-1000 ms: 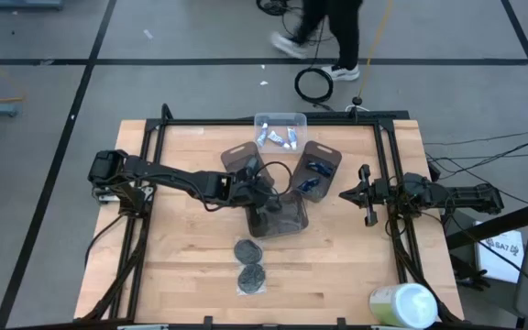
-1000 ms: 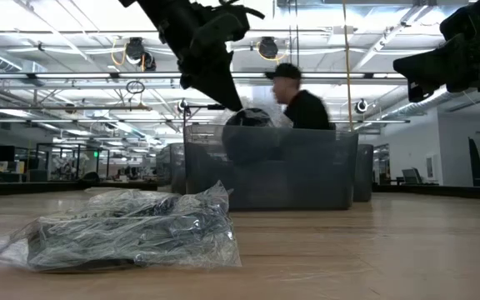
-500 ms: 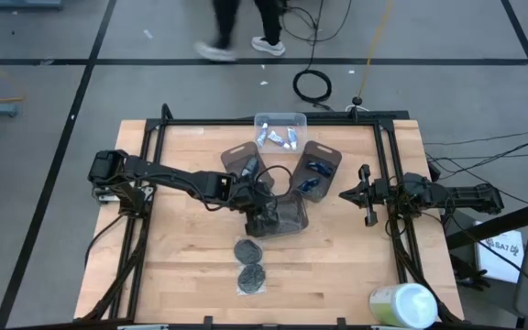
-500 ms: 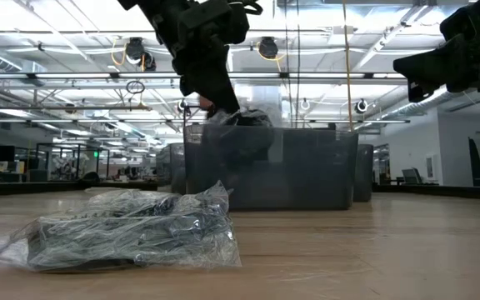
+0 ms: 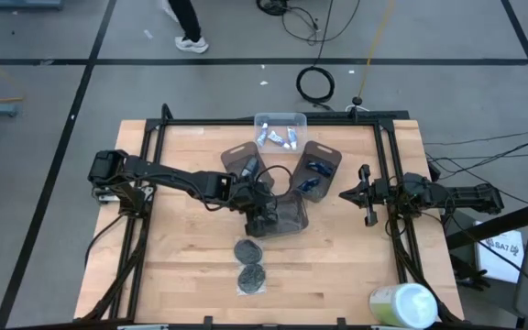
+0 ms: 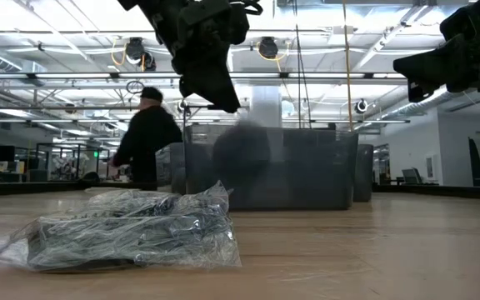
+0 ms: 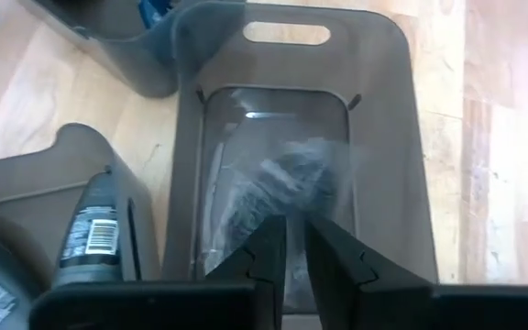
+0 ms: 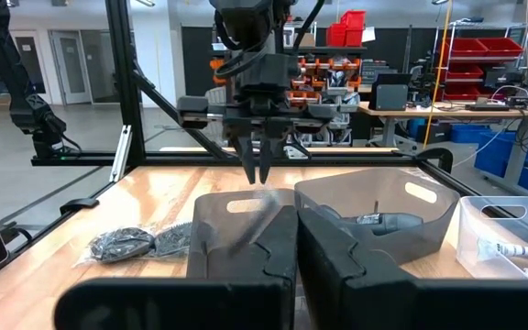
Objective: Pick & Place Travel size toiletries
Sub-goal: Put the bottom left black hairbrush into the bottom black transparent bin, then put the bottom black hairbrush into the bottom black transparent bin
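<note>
1. Hovering over the middle smoky-grey tray (image 5: pixel 287 218), the left gripper (image 7: pixel 293 240) has its fingers a narrow slit apart, holding nothing.
2. A bagged dark disc (image 7: pixel 287 179) is falling into that tray, just below the fingertips.
3. Two more bagged discs (image 5: pixel 249 264) lie on the desk (image 5: pixel 181 266) near the tray.
4. The right gripper (image 5: pixel 367 195) hangs closed and empty at the desk's right side.
5. White tubes (image 5: pixel 279 138) sit in the clear tray (image 5: pixel 280 119).
</note>
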`<state>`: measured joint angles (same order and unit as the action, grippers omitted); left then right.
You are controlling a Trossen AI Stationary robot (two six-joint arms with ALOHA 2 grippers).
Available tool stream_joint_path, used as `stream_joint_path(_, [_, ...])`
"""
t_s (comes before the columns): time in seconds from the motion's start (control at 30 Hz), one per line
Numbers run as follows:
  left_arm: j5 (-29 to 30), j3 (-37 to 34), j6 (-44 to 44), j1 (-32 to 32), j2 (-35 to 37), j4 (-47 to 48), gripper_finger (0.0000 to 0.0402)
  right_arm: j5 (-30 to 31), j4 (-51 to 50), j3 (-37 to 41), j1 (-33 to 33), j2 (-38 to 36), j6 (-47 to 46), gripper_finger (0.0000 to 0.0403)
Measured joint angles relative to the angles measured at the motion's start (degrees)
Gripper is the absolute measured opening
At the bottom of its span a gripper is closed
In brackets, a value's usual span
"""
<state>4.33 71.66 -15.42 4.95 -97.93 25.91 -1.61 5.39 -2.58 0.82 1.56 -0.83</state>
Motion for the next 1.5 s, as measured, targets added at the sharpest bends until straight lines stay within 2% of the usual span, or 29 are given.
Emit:
stream_joint_path(0.43, [-1.99, 0.0, 1.37, 0.02, 0.14, -0.33, 0.0125, 0.0, 0.0, 0.01, -0.01, 0.0, 0.0, 0.0004])
stream_joint_path(0.73, [-11.25, -0.04, 2.78, 3.24, 6.2, -3.63, 0.0134, 0.01, 0.0, 0.01, -0.02, 0.0, 0.0, 0.0004])
stream_joint_path(0.83, [-11.51, -0.03, 0.33, 6.19, 7.53, -3.11, 0.0134, 0.02, 0.0, 0.01, -0.02, 0.02, -0.01, 0.0004])
stream_joint_path(0.9, [-9.38, -0.02, -2.51, 8.63, 7.51, -1.54, 0.0134, 0.0, 0.0, 0.01, 0.0, 0.0, -0.01, 0.0004])
stream_joint_path(1.07, [-6.42, -0.02, -14.1, 14.04, 5.09, 7.98, 0.0145, 0.02, 0.0, 0.01, 0.0, 0.02, -0.01, 0.0004])
stream_joint_path(1.23, [-7.63, -0.02, -24.63, 18.74, 0.32, 10.96, 0.0188, 0.02, 0.0, 0.0, -0.02, 0.0, -0.01, 0.0004])
stream_joint_path(1.37, [-7.14, -0.02, -25.64, 21.05, -4.62, 9.61, 0.0232, 0.0, 0.0, 0.01, 0.0, 0.0, -0.01, 0.0004])
stream_joint_path(1.5, [-6.75, -0.02, -22.97, 21.44, -8.71, 5.47, 0.026, 0.0, 0.0, 0.01, 0.0, 0.0, -0.01, 0.0004])
